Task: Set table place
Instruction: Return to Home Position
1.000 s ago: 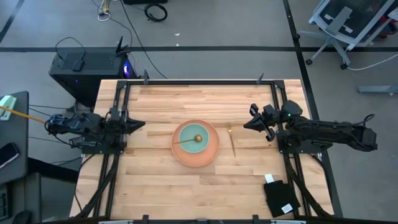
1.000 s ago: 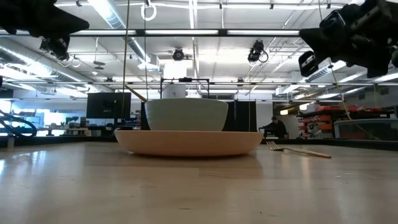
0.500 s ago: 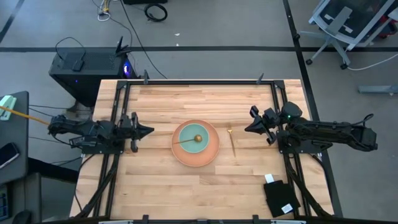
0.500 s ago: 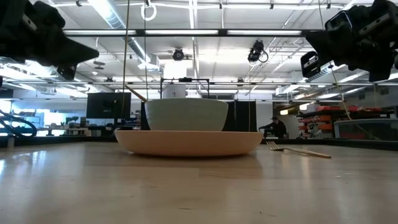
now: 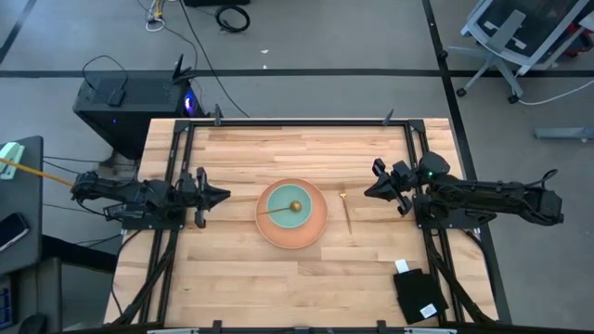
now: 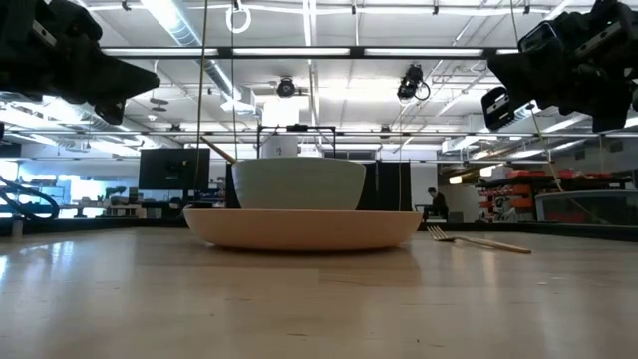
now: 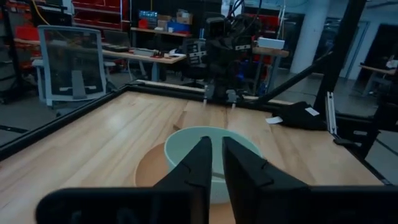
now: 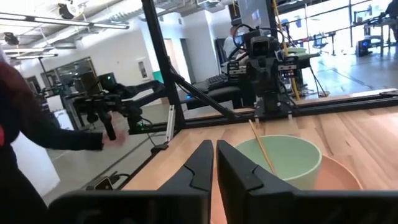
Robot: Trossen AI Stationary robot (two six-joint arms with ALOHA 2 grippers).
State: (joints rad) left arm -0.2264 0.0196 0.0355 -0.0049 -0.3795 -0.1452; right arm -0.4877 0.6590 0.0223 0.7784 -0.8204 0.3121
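The salmon-orange plate (image 5: 316, 232) lies mid-table with the pale teal bowl (image 5: 278, 199) standing on it. The gold spoon (image 5: 281, 210) lies in the bowl, head near the middle, handle leaning on the rim toward the table's left. The gold fork (image 5: 346, 211) lies flat on the wood just right of the plate. My left gripper (image 5: 223, 196) hovers left of the plate, shut and empty, pointing at the bowl (image 7: 186, 143). My right gripper (image 5: 368, 188) hovers right of the fork, shut and empty, pointing at the bowl (image 8: 292, 158).
A black pouch with a white tag (image 5: 418, 295) lies at the table's near right corner. Black rails (image 5: 297, 121) edge the table. Bare wood lies in front of and behind the plate. A person's dark sleeve (image 8: 37, 124) shows beyond the table in the right wrist view.
My left gripper has gone toward the table's right edge, nearer the plate, and then held still. The plate, bowl, spoon and fork have kept their places.
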